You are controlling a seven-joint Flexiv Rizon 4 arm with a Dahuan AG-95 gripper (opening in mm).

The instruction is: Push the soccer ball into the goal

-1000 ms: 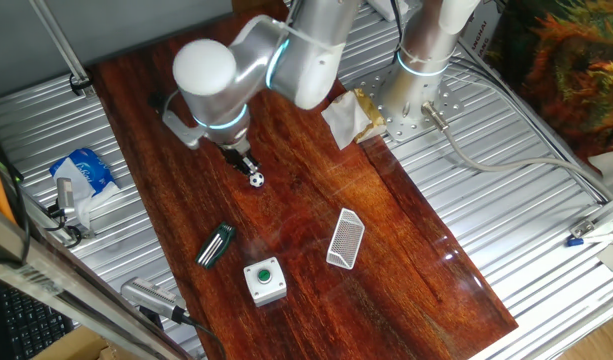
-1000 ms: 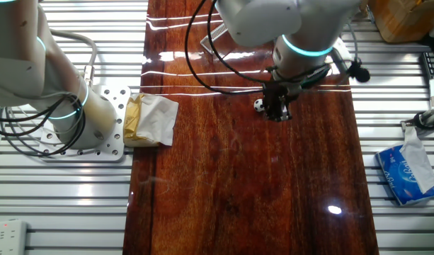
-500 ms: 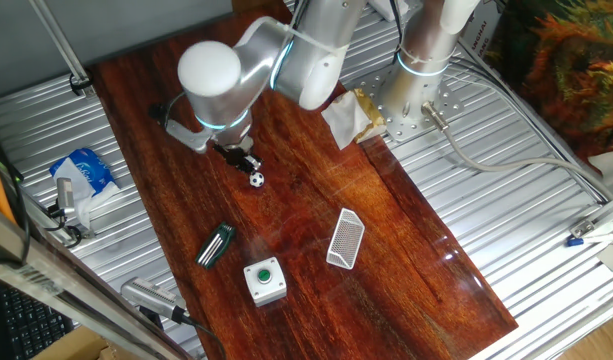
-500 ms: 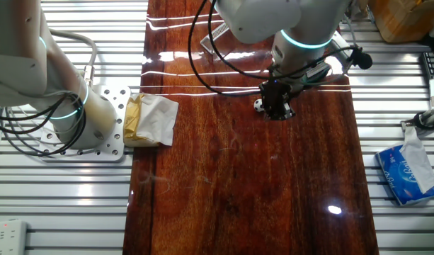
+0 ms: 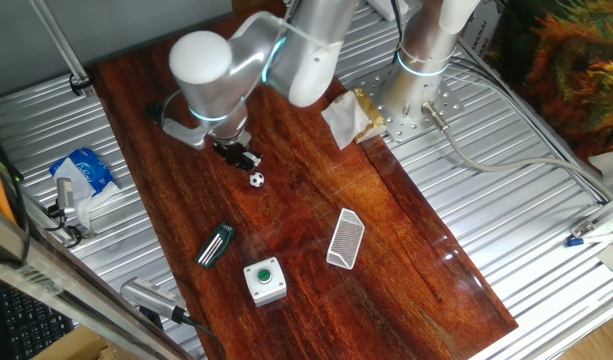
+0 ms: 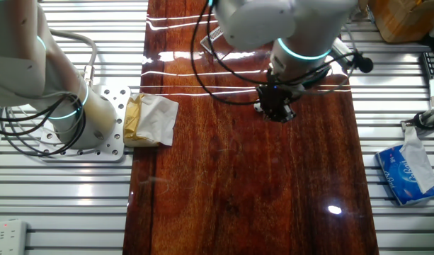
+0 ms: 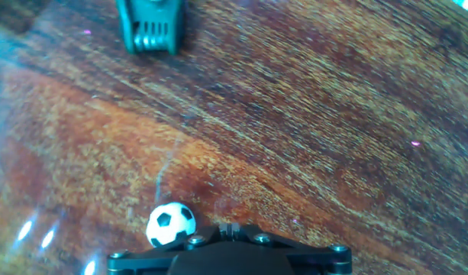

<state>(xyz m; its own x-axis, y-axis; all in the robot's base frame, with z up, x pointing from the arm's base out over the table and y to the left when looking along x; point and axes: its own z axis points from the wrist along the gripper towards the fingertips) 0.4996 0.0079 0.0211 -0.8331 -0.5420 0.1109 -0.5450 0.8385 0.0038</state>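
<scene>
- Sitting on the bare wood of the tabletop (image 5: 416, 250), the ball (image 5: 257, 180) rests just beside the pincer (image 5: 242, 158), on the side that faces the goal (image 5: 345, 238).
- In the hand view the ball (image 7: 171, 224) shows at the lower edge, touching or almost touching the dark pincer body and a little to the left of its middle; actual contact cannot be confirmed.
- Pincer, ball and goal fall nearly on one diagonal line in the fixed view that shows the goal: the pincer lies toward the tabletop's far edge, the goal well apart from the ball toward the near edge and to the right.
- The goal's long axis runs roughly across that line, so its meshed face looks broadly toward the ball.
- A push onward along that diagonal looks right; the ball's off-centre seat could let it roll aside toward the clip (image 5: 215, 245) or the button box (image 5: 265, 281).
- Fingertips are in sight, and the pincer is clenched.
</scene>
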